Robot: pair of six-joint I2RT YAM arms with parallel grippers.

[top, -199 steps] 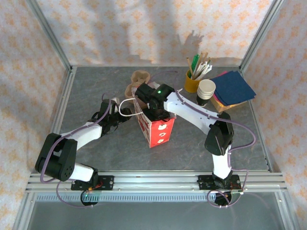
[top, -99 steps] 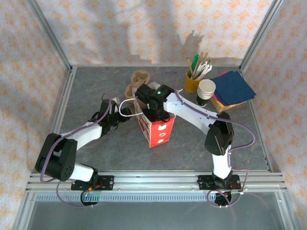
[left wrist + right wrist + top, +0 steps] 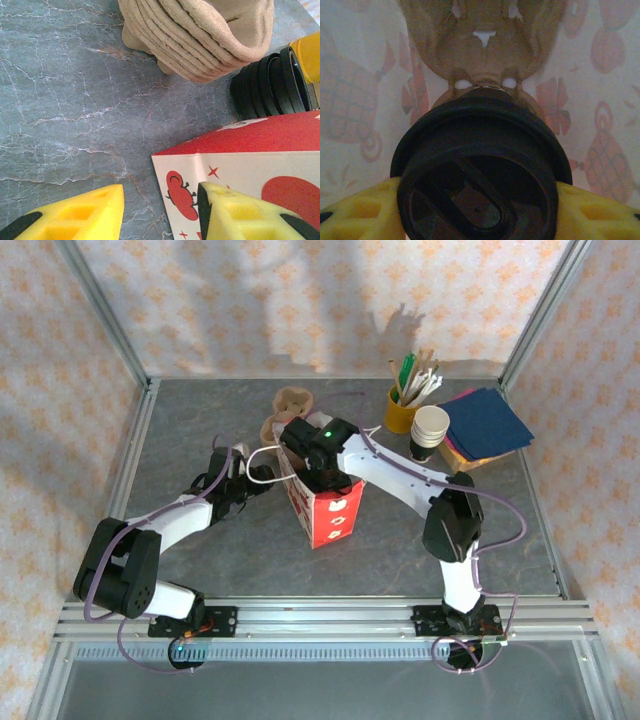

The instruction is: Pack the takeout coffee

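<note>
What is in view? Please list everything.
cardboard carrier box: one, red and white, table centre
lidded paper coffee cup: one, black lid, inside box
moulded pulp trays: one stack, brown, behind box
cup of stirrers: one, yellow, far right
round plastic lids: one stack, black, beside stirrers
paper cups: one stack, white inside, beside stirrers
napkins: one pile, blue, far right
left gripper: one, yellow fingers, open at box
right gripper: one, yellow fingers, shut on coffee cup

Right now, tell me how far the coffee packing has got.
Done: the cup is lidded, and a pulp tray appears to sit in the box. In hand: the right gripper holds the cup inside the box, above the tray; the left gripper stands open at the box wall. Left: seat the cup, let go.
</note>
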